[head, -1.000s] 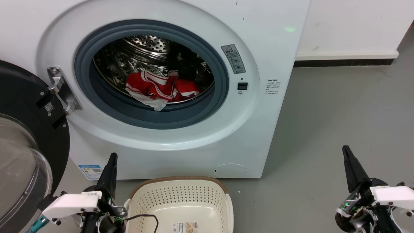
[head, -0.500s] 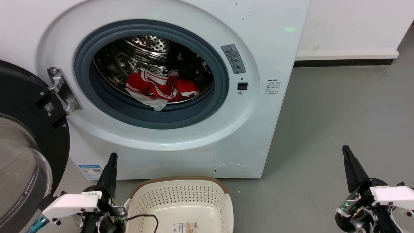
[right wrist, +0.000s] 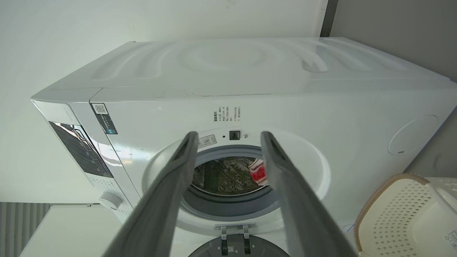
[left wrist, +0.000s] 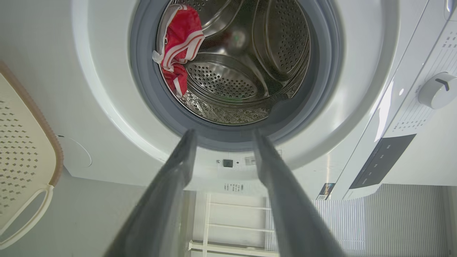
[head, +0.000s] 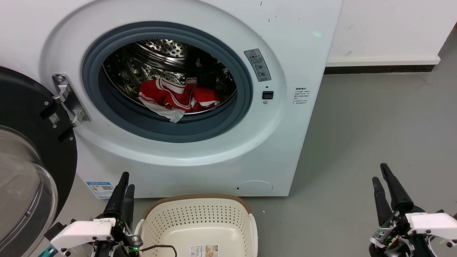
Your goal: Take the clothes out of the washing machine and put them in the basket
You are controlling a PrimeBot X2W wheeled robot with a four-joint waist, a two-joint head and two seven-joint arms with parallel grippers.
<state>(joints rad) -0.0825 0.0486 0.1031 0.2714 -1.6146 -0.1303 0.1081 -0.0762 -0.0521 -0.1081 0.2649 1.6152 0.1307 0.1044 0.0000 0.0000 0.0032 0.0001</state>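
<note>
The clothes (head: pixel 175 97) lie in a red heap with white stripes at the bottom of the drum (head: pixel 160 48). A white part trails forward and seems to rest on the drum's lip by the grey seal (head: pixel 171 130), though the angle leaves that unsure. The machine (head: pixel 296 46) stands with its door (head: pixel 21 103) swung fully open to the left on its hinge. The basket (head: pixel 194 197) sits on the floor (head: pixel 357 125) just in front of the machine, below the porthole, with nothing red in it.

The left gripper (head: pixel 127 181) is low at the lower left, its white wrist housing just beside the basket's left corner. Its fingers point up at the machine's lower front. In the left wrist view the left gripper (left wrist: pixel 224 134) has its fingers spread with a clear gap and nothing between them, and they aim at the lower edge of the seal. The clothes (left wrist: pixel 178 39) are well beyond the tips, inside the drum.

The right gripper (head: pixel 379 172) is low at the lower right, over bare floor and well apart from the machine and basket, with its fingers pointing up. In the right wrist view the right gripper (right wrist: pixel 229 135) is likewise parted and holds nothing. It frames the porthole, where a bit of the clothes (right wrist: pixel 257 173) shows beside one finger.
</note>
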